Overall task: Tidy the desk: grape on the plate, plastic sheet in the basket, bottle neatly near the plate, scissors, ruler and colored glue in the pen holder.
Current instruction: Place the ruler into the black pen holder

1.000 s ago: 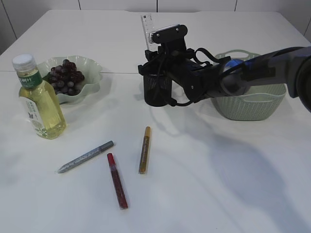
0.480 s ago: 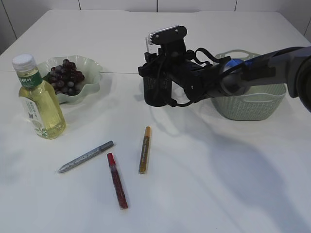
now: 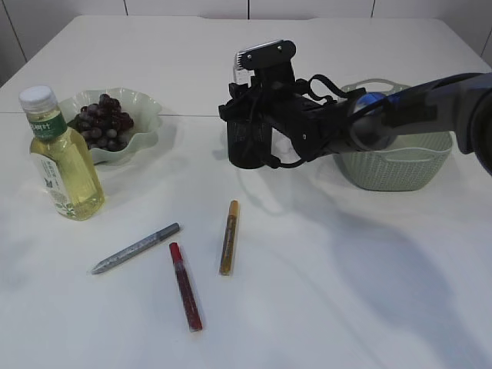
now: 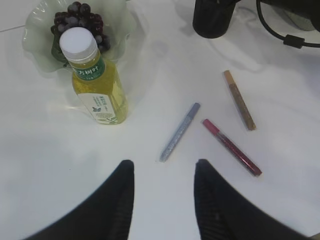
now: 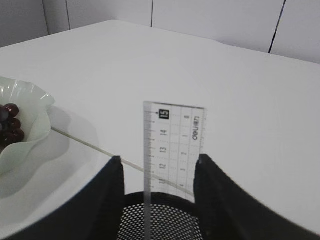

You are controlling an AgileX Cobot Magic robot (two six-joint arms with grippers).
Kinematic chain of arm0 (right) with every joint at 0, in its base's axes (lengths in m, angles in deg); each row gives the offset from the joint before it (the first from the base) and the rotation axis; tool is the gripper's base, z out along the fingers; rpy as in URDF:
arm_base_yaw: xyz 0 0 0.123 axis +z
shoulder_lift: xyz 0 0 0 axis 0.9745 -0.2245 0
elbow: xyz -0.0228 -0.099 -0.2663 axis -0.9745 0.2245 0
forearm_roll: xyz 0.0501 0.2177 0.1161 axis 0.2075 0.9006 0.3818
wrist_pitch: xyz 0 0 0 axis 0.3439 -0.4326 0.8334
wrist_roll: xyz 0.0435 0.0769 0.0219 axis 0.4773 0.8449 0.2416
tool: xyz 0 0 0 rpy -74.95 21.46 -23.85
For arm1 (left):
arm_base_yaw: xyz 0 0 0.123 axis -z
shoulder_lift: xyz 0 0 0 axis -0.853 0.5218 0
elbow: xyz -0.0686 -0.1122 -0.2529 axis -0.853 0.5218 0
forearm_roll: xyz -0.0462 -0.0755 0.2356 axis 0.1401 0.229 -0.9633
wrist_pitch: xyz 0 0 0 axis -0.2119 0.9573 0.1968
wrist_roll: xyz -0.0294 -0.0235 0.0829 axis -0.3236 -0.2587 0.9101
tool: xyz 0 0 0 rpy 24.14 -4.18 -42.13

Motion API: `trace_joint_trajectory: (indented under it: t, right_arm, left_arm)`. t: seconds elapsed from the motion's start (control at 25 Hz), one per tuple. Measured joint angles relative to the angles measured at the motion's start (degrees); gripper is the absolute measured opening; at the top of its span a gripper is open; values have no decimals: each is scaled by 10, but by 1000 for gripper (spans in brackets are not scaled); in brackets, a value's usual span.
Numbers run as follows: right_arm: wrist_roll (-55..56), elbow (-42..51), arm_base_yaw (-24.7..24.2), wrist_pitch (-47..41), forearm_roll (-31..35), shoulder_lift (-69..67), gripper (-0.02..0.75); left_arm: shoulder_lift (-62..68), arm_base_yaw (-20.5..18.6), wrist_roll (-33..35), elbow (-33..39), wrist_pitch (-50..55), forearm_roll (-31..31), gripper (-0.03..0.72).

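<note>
Ruler (image 5: 172, 150) upright in pen holder (image 5: 160, 220) betw. right fingers (image 5: 107, 200), spread, not touching it.

The exterior camera looks down at a slant across the white table (image 3: 323, 307) from its near edge. The left wrist camera looks down at a slant from high up, over the bottle (image 4: 95, 82) and plate (image 4: 35, 45); both views share these. The right wrist camera sits close above the pen holder (image 5: 155, 215), facing level toward the far wall.

table (image 3: 369, 292): white | wall panels (image 5: 210, 20): pale, behind
</note>
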Motion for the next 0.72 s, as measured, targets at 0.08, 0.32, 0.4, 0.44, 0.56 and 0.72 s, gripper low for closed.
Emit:
trace_joint_trajectory:
  t: [0.08,0.32,0.4,0.44,0.56,0.72]
  right_arm:
    - [0,0,0,-8,0,7,368]
    - [0,0,0,-45,3,49,367]
    - [0,0,0,-74,8,66,367]
    - [0,0,0,-87,9,74,367]
    - [0,0,0,-145,21,104,367]
    - [9,0,0,-253,65,157,367]
  left_arm:
    - [0,0,0,0,0,-1,298]
    - [0,0,0,0,-1,-4,298]
    - [0,0,0,0,-1,-6,298]
    - [0,0,0,0,-1,-7,298]
    - [0,0,0,0,-1,-11,298]
    - [0,0,0,0,-1,-13,298]
